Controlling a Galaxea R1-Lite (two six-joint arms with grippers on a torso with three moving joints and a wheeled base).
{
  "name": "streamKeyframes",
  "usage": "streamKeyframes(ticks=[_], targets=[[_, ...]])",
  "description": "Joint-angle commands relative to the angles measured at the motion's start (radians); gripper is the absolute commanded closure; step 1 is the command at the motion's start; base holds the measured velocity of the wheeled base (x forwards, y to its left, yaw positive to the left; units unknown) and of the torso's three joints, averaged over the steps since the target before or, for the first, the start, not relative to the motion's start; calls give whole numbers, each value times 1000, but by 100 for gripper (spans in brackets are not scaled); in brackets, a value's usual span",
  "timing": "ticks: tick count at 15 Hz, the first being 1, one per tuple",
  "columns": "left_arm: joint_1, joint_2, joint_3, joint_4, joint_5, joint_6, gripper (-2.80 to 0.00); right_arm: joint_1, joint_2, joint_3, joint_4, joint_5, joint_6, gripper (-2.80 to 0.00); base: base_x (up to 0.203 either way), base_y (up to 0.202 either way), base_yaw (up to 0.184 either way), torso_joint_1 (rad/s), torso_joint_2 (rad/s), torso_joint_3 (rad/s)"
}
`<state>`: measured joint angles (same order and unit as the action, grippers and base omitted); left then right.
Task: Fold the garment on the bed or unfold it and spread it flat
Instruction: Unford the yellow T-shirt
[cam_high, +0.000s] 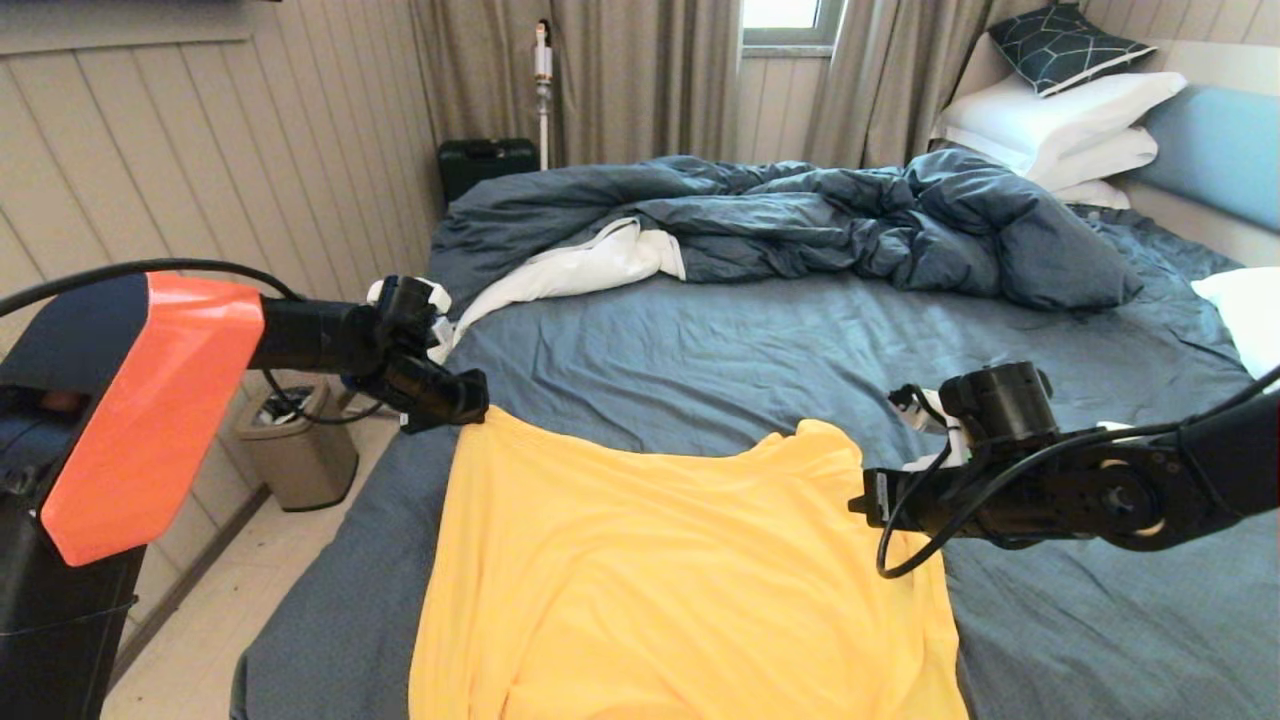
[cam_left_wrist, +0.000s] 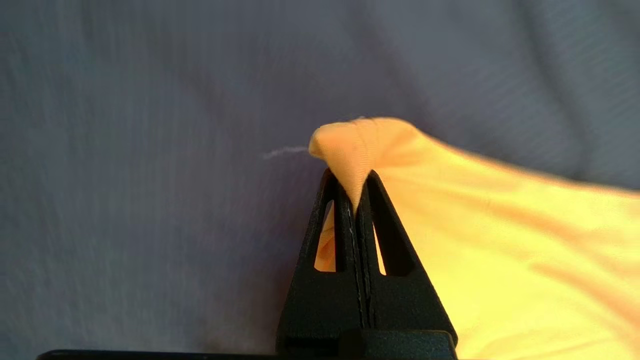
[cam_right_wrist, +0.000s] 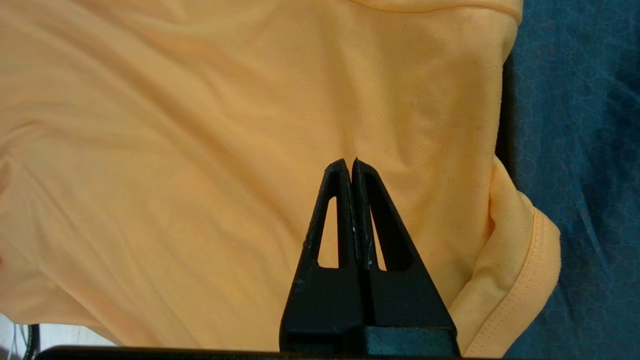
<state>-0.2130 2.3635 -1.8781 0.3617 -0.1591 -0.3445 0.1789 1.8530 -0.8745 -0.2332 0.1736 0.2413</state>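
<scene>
The yellow-orange garment (cam_high: 680, 560) lies spread on the near part of the bed (cam_high: 720, 350), reaching down to the near edge of the view. My left gripper (cam_high: 478, 400) is shut on its far left corner, and the pinched fabric bunches up between the fingertips of the left gripper (cam_left_wrist: 351, 175) above the sheet. The garment (cam_left_wrist: 500, 235) stretches away from that pinch. My right gripper (cam_high: 862, 500) hovers at the shirt's right edge. In the right wrist view the right gripper (cam_right_wrist: 349, 162) is shut with nothing between its fingers, over the garment (cam_right_wrist: 200, 150) near a hemmed sleeve (cam_right_wrist: 525, 260).
A crumpled dark blue duvet (cam_high: 800, 215) with white lining lies across the far half of the bed. White pillows (cam_high: 1060, 120) are stacked at the far right by the headboard. A small bin (cam_high: 300, 450) stands on the floor to the left of the bed.
</scene>
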Motion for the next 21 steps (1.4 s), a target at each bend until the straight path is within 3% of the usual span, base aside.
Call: streamKeyframes(ticks=[1, 10, 15, 19, 21], targets=[[2, 33, -57, -30, 7, 12, 0, 2, 2, 0, -2, 1, 1, 0, 0, 0, 0, 0, 0, 0], [38, 42, -58, -233, 56, 69, 0, 6, 11, 11, -21, -1, 1, 0, 0, 0, 0, 0, 0, 0], [42, 75, -64, -273, 64, 138, 0, 5, 11, 11, -21, -1, 1, 0, 0, 0, 0, 0, 0, 0], [50, 82, -59, -269, 66, 142, 0, -6, 1, 9, -58, -3, 2, 0, 0, 0, 0, 0, 0, 0], [52, 82, -59, -265, 66, 141, 0, -51, 4, -4, -63, -4, 3, 0, 0, 0, 0, 0, 0, 0]])
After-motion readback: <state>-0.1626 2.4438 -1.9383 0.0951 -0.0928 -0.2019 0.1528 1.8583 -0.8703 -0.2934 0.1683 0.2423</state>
